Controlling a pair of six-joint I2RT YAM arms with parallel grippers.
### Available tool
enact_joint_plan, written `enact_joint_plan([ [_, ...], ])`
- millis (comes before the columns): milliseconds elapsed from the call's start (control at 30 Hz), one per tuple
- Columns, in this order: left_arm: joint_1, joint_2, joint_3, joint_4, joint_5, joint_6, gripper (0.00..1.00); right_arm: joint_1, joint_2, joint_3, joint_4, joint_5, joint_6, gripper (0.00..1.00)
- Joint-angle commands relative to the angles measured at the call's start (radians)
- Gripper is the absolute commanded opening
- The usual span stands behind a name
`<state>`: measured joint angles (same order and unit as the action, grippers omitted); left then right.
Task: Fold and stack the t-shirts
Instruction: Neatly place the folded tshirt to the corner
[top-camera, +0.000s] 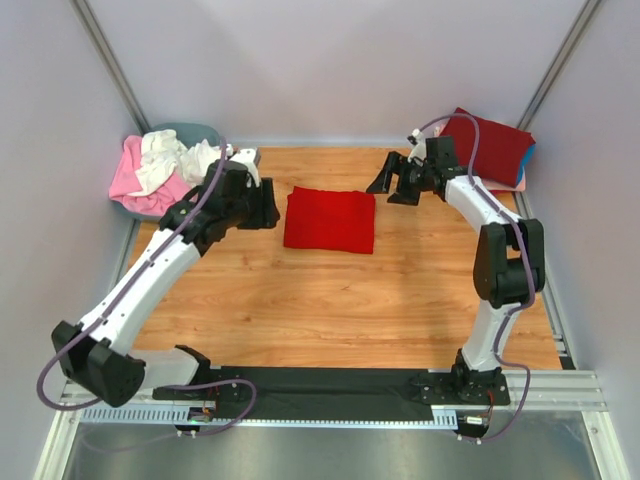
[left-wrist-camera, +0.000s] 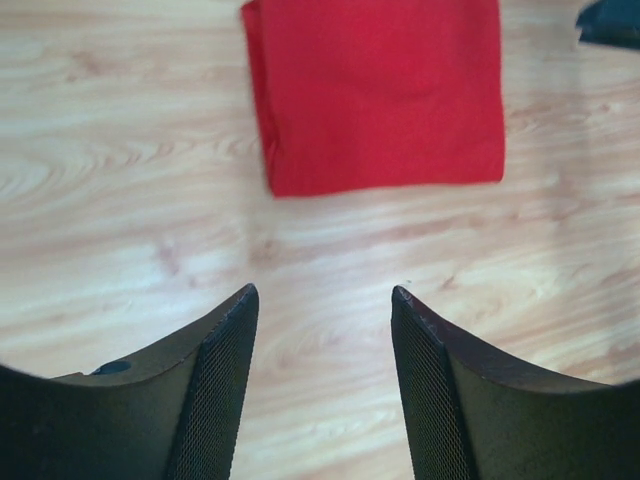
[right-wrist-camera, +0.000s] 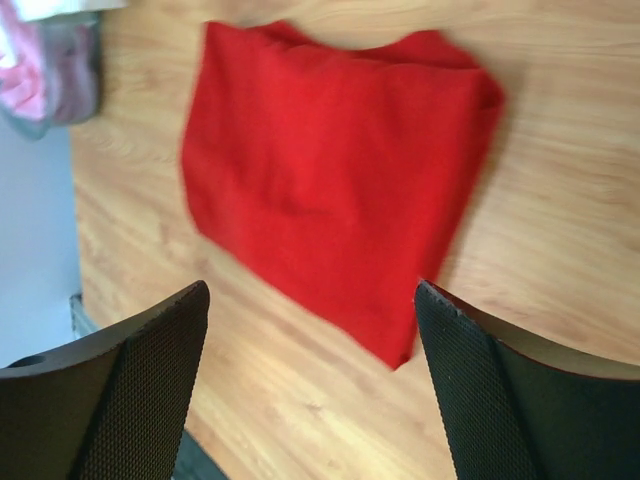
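Several crumpled t-shirts (top-camera: 160, 168), pink and white, fill the grey tub (top-camera: 200, 130).

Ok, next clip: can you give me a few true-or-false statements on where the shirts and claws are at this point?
1. The red shirt lies folded on the table. True.
2. The left claw grips the red shirt. False: it is open and empty, with bare table between it and the shirt.
3. The right claw is open and holds nothing. True.
4. The tub at the far left is empty. False: a pink shirt and a white shirt lie crumpled in it.
5. A dark red shirt lies at the far right corner. True.
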<state>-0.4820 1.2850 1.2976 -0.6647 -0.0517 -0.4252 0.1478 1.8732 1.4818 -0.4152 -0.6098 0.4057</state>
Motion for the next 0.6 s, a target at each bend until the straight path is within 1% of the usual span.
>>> enact_joint_plan([
  [0,0.0,-0.104,0.022,-0.211,-0.053,-0.009,0.63,-0.007,0.096,0.078,-0.065,0.108,-0.004,0.86],
  [33,0.0,-0.155,0.013,-0.228,-0.063,-0.003,0.64,-0.007,0.133,0.09,-0.065,0.128,-0.001,0.86],
  [167,0.002,-0.246,-0.021,-0.34,-0.183,0.045,0.66,-0.008,0.222,0.135,-0.06,0.171,0.022,0.87],
  [267,0.0,-0.3,-0.075,-0.38,-0.243,0.051,0.66,-0.008,0.276,0.144,-0.033,0.153,0.044,0.87],
  [400,0.0,-0.361,-0.19,-0.349,-0.251,0.074,0.66,-0.005,0.329,0.135,0.019,0.133,0.073,0.87],
  [500,0.0,-0.389,-0.247,-0.317,-0.261,0.077,0.65,0.006,0.374,0.136,0.058,0.101,0.099,0.87],
  [567,0.0,-0.395,-0.247,-0.312,-0.255,0.078,0.65,0.015,0.4,0.13,0.095,0.067,0.128,0.85],
])
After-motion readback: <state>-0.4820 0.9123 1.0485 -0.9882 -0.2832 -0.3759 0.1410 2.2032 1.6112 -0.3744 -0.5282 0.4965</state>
